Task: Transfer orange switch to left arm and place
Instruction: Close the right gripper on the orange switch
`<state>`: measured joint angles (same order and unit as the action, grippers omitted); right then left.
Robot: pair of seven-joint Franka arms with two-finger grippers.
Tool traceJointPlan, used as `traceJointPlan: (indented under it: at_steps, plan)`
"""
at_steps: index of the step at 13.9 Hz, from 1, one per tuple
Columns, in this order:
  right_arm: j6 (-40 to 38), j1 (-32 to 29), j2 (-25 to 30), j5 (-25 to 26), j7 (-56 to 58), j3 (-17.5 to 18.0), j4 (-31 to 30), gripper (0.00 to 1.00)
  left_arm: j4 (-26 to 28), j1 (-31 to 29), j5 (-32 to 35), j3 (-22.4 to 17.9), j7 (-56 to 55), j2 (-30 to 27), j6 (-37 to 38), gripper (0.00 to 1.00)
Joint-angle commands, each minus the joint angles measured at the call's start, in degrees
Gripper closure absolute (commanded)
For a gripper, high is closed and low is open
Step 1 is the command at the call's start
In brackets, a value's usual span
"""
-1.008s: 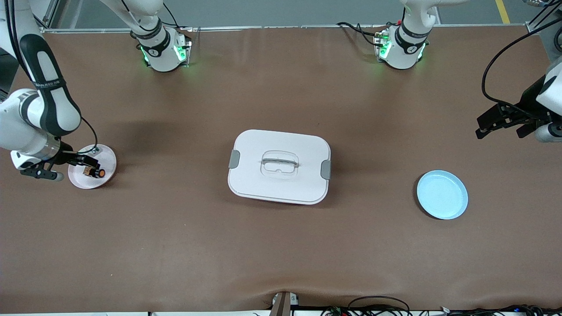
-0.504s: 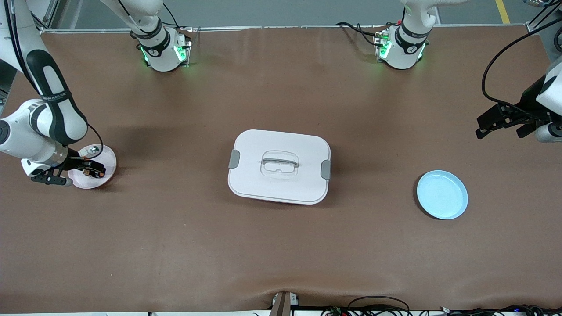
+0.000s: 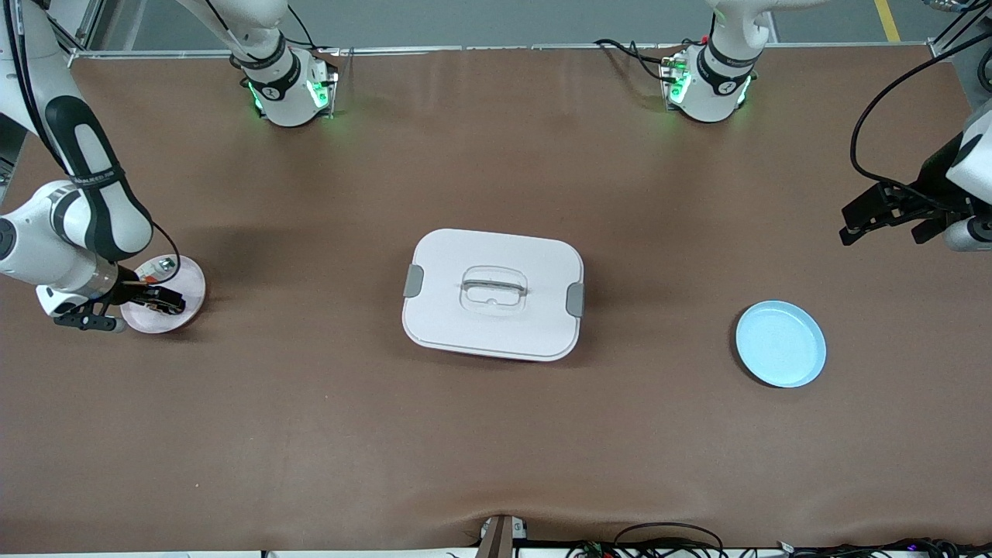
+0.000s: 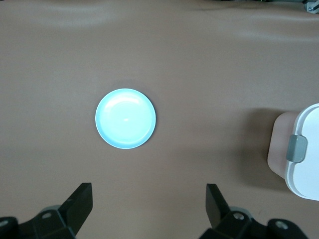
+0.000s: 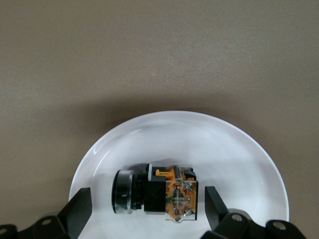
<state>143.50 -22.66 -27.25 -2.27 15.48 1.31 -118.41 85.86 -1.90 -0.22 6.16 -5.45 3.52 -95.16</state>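
Note:
The orange switch lies on its side on a pale round plate at the right arm's end of the table. My right gripper is low over that plate, open, with one finger on each side of the switch and no contact visible. In the front view the right gripper hides the switch. The white box with grey latches sits mid-table. My left gripper waits open and empty in the air at the left arm's end, and its fingers frame bare table.
A light blue plate lies empty between the box and the left arm's end, also in the left wrist view. A small silver part rests on the pale plate's rim side toward the bases. Box edge shows in the left wrist view.
My right gripper has moved in over the pale plate and come down around the switch, covering it in the front view. The left arm has not moved.

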Motion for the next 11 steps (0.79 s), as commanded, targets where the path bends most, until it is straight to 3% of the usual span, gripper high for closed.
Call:
traceJointPlan:
  at_steps: [1,11]
  plan:
    - [-0.2,-1.6,-1.0,-0.5,0.8,1.0,1.1,0.0,-0.5,-0.3,-0.2,0.2,1.4,-0.1,0.9,0.0]
    - [0.5,-1.7,-2.5,-1.4,-1.6,1.0,1.7,0.0,-0.5,-0.4,-0.1,0.1,1.5,-0.1,0.9,0.0]
